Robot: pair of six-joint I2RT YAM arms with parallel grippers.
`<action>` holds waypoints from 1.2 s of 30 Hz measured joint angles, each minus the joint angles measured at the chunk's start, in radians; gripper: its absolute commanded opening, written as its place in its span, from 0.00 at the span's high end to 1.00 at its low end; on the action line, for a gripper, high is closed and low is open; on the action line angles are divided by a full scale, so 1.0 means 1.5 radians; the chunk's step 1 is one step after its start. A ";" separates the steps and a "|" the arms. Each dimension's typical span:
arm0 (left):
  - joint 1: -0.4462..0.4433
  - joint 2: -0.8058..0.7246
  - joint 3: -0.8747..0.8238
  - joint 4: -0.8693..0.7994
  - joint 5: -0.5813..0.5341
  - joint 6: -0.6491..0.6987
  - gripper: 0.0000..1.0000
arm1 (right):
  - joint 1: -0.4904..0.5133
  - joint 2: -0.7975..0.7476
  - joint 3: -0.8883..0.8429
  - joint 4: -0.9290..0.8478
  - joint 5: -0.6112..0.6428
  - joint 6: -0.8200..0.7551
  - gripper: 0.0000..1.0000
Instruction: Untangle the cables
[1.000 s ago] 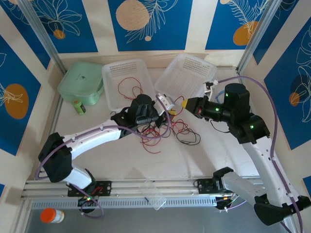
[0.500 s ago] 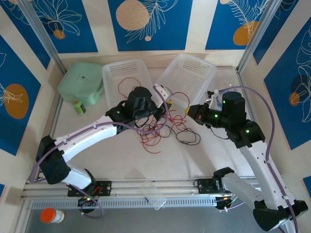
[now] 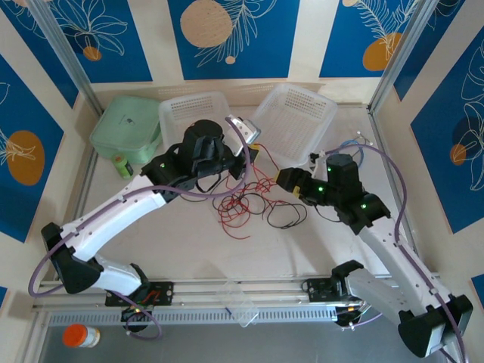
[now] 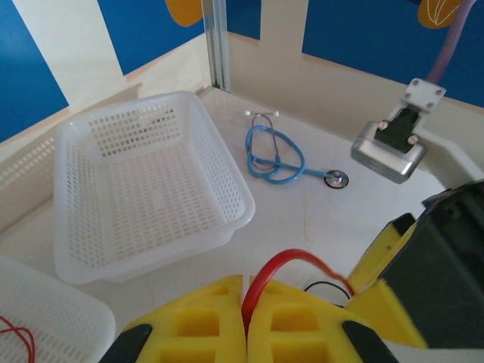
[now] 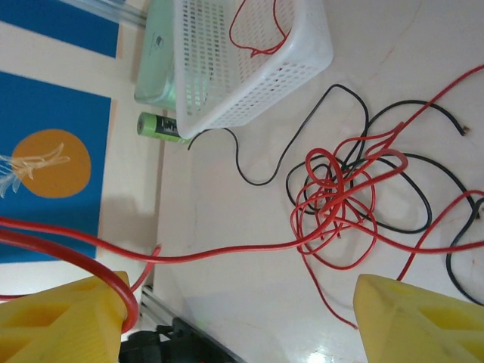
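Note:
The red and black cables [image 3: 247, 203] lie tangled in a heap mid-table; in the right wrist view the knot [image 5: 344, 189] sits ahead of the fingers. My left gripper [image 3: 253, 156] hovers behind the heap, near the baskets. Its yellow fingers [image 4: 204, 325] are shut on a red cable [image 4: 276, 265] that arcs right toward the other gripper. My right gripper [image 3: 283, 178] stands open just right of the heap, its fingers [image 5: 60, 318] far apart. A red strand [image 5: 113, 283] hooks round its left finger. Another red strand [image 5: 227, 249] runs taut to the knot.
Two white mesh baskets [image 3: 181, 113] [image 3: 296, 113] stand at the back; the left one holds a loose red cable [image 5: 257, 26]. A green lidded box [image 3: 121, 128] and a small green bottle [image 3: 122, 166] sit far left. A light-blue stethoscope [image 4: 276, 155] lies near the right wall.
My left gripper has risen and drawn back toward the baskets, pulling its red cable. The right gripper has moved lower, closer to the heap, which has shifted slightly left.

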 measured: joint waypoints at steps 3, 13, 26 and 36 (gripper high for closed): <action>0.000 0.000 0.014 -0.028 -0.005 -0.005 1.00 | 0.022 0.037 -0.002 0.045 0.026 -0.003 0.24; 0.001 0.006 0.046 -0.075 -0.044 -0.016 1.00 | 0.027 0.024 -0.053 0.139 0.070 0.109 0.02; 0.001 0.000 0.051 -0.025 -0.087 -0.023 1.00 | -0.007 -0.115 -0.057 0.106 -0.014 0.080 0.01; 0.001 0.006 0.043 0.002 -0.106 -0.023 1.00 | -0.007 -0.110 -0.016 0.115 -0.096 0.095 0.01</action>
